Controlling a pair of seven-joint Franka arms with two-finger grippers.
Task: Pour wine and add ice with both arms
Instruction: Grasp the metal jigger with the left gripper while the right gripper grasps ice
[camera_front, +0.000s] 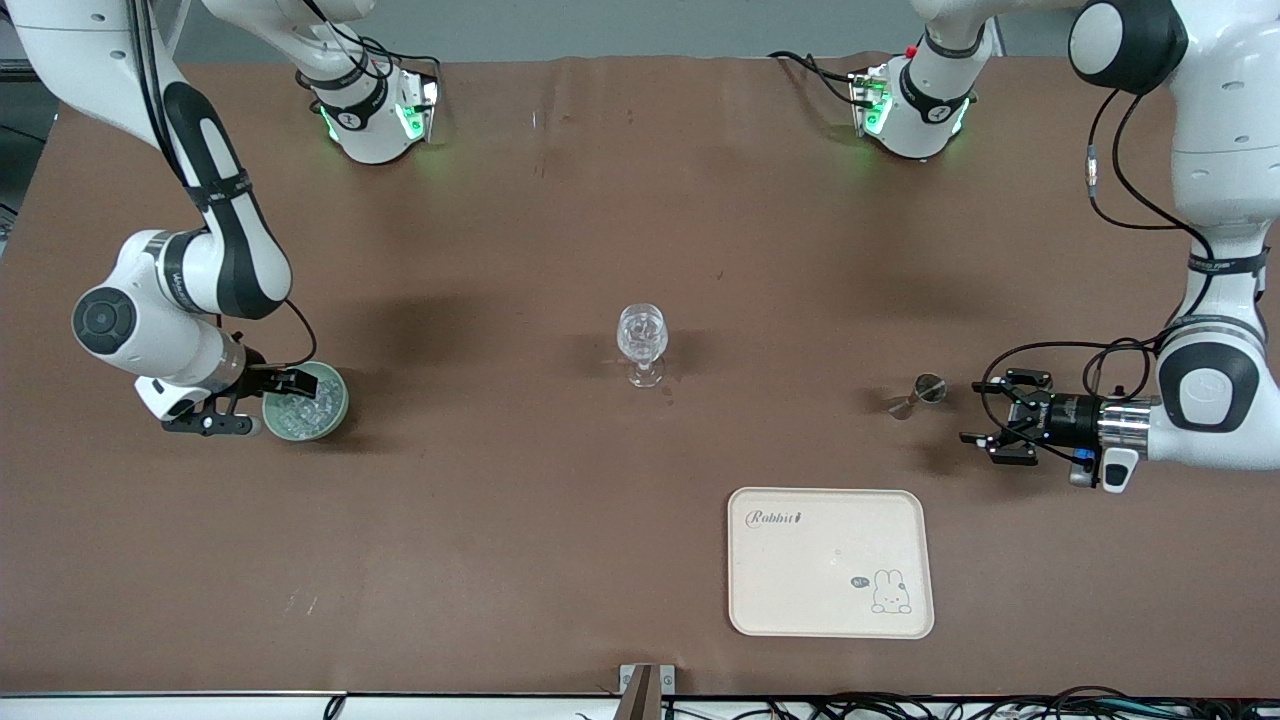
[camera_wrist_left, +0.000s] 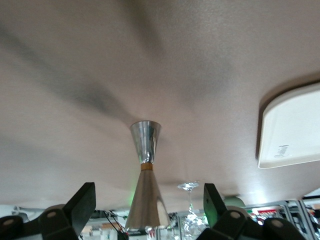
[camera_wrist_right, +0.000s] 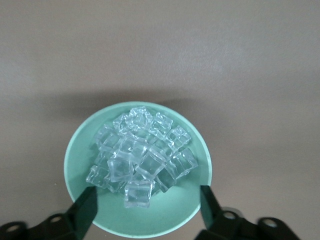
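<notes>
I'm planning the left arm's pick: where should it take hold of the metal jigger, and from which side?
Grip the jigger at its narrow banded waist, coming in level from the left arm's end of the table. It stands upright, flaring both ways, and the open left end effector already faces it.

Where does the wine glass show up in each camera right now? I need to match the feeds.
Front view: wine glass at table centre, between green bowl and metal jigger.
Left wrist view: wine glass small, just past the jigger.
Right wrist view: not in it.
Shared landmark: the jigger, in front and left wrist views.
</notes>
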